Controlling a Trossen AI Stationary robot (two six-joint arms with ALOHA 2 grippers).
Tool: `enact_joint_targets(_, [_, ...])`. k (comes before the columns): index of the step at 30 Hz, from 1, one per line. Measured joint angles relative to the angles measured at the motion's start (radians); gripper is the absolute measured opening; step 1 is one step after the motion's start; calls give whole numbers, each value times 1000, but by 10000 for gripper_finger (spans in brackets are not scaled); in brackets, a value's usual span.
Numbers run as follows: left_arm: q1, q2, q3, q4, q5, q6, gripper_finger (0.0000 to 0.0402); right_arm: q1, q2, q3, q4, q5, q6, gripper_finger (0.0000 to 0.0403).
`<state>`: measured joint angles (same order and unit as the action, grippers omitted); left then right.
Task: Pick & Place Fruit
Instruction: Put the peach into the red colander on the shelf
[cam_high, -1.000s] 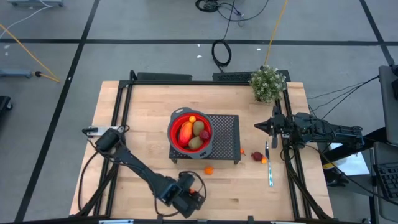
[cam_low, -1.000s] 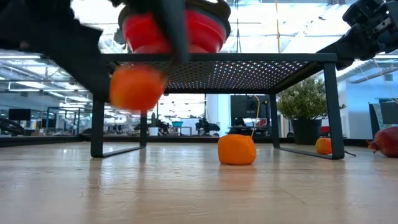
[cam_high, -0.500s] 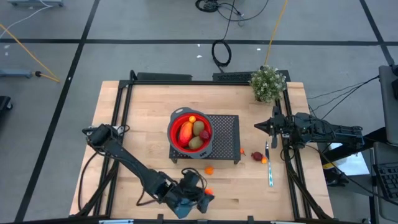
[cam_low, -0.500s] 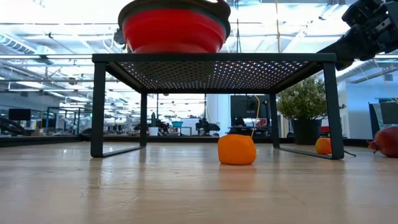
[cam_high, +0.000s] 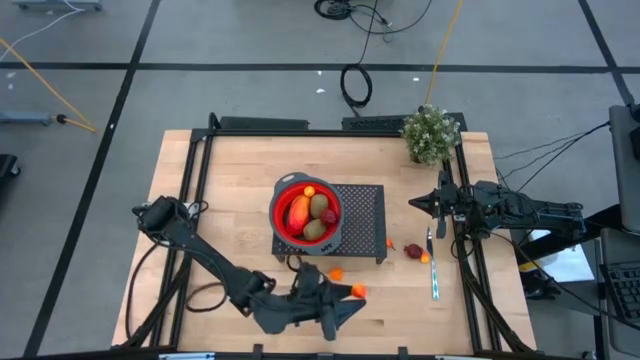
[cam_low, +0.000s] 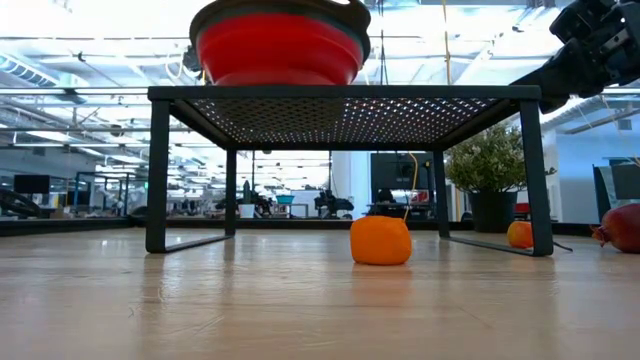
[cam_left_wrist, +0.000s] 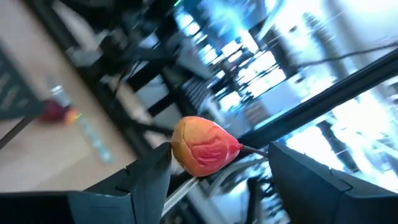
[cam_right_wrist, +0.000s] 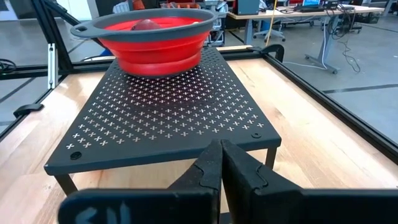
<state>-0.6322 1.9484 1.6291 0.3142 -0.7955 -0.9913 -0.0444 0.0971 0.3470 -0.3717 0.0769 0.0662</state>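
While the right fingers (cam_right_wrist: 219, 163) sit clenched near the rack (cam_high: 362, 222), the left fingers (cam_high: 352, 302) grip an orange fruit (cam_left_wrist: 204, 145) above the surface (cam_high: 230, 190).

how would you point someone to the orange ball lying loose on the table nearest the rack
Find the black perforated rack mid-table, carrying the red bowl. Just off its front edge, on bare wood, lies the orange ball. Unlike the orange piece pinched in the left gripper nearby, it rests free on the table, and it sits well away from the dark red piece.
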Motion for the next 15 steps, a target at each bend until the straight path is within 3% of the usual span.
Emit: enact_joint_targets(15, [4,0,0,523,-180,212,269,0,0,0,0,0,0,0])
